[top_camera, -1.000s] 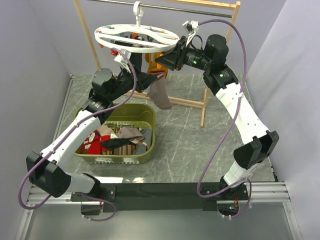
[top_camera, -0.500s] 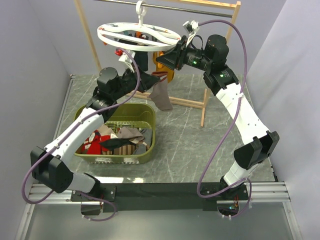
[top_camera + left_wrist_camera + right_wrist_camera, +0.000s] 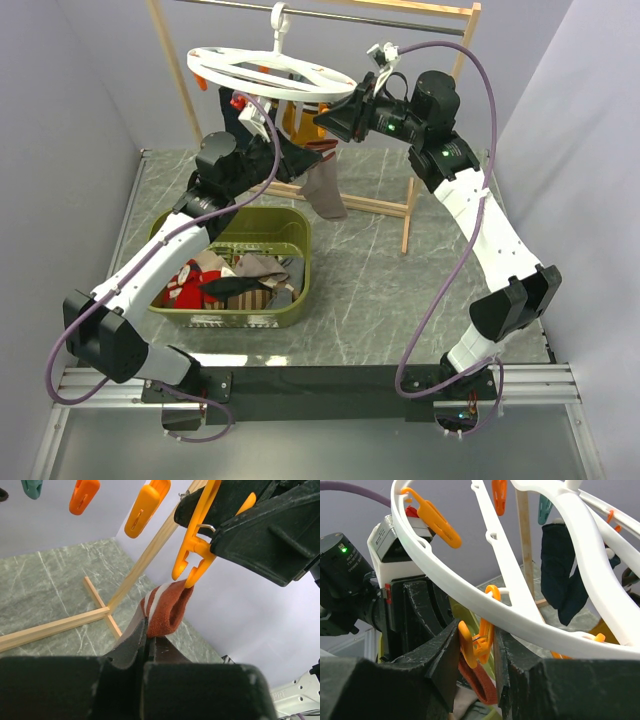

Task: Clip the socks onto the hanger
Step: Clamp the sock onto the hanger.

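Observation:
The white oval hanger (image 3: 205,68) hangs by its hook from the rack rail. My left gripper (image 3: 300,160) is shut on a taupe sock (image 3: 322,192), which dangles below it. In the left wrist view my gripper (image 3: 148,632) pinches the sock's dark red and white cuff (image 3: 167,611), and the cuff's top touches the tips of an orange clip (image 3: 192,560). My right gripper (image 3: 330,118) is shut on that clip (image 3: 480,640) under the ring (image 3: 535,617), one finger on each handle. The cuff (image 3: 480,686) shows just below it.
A green basket (image 3: 305,250) with mixed clothes stands below my left arm. The wooden rack frame (image 3: 412,200) stands behind. A dark navy sock (image 3: 560,580) and mustard socks (image 3: 295,118) hang from the hanger. Several free orange clips (image 3: 85,495) hang nearby.
My left gripper has stayed almost still, keeping the cuff near the clip. The hanger ring has swung and tilted slightly. My right gripper stays on the clip.

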